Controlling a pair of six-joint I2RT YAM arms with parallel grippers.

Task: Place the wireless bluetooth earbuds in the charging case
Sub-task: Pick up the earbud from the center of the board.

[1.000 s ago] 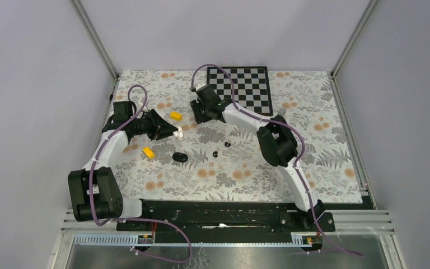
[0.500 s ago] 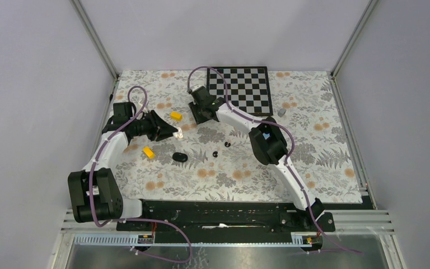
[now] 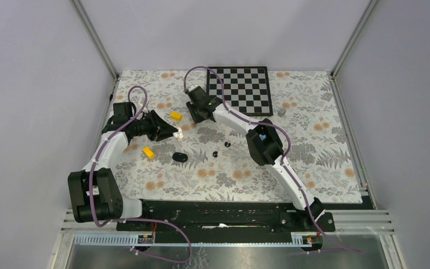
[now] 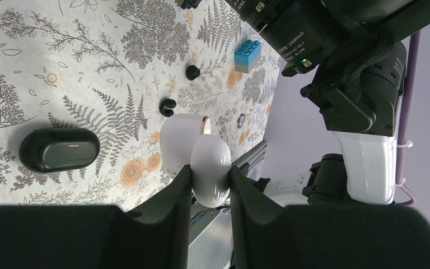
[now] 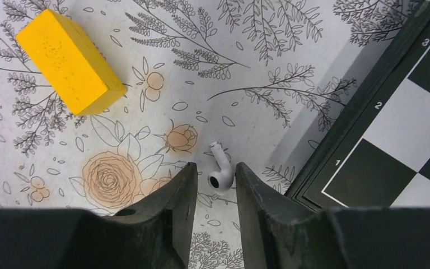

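Observation:
My left gripper (image 4: 210, 172) is shut on a white charging case (image 4: 179, 140) and holds it above the floral cloth; the top view shows that case (image 3: 180, 134) at the left fingertips. In the right wrist view a white earbud (image 5: 221, 175) lies on the cloth between the fingertips of my right gripper (image 5: 215, 167). The jaws are open and straddle it, the right finger close beside it. Two black earbuds (image 4: 192, 71) (image 4: 168, 106) lie apart on the cloth, next to a closed black case (image 4: 59, 149).
A yellow block (image 5: 67, 61) lies left of the right gripper, and the chessboard (image 5: 403, 129) edge runs just to its right. Another yellow block (image 3: 148, 152) lies near the left arm. A blue brick (image 4: 247, 54) sits by the right arm's elbow. A small grey piece (image 3: 281, 112) lies right of the chessboard.
The right arm has shifted left and its wrist has come down over the white earbud, with the jaws narrowing. The left arm and its case have not moved.

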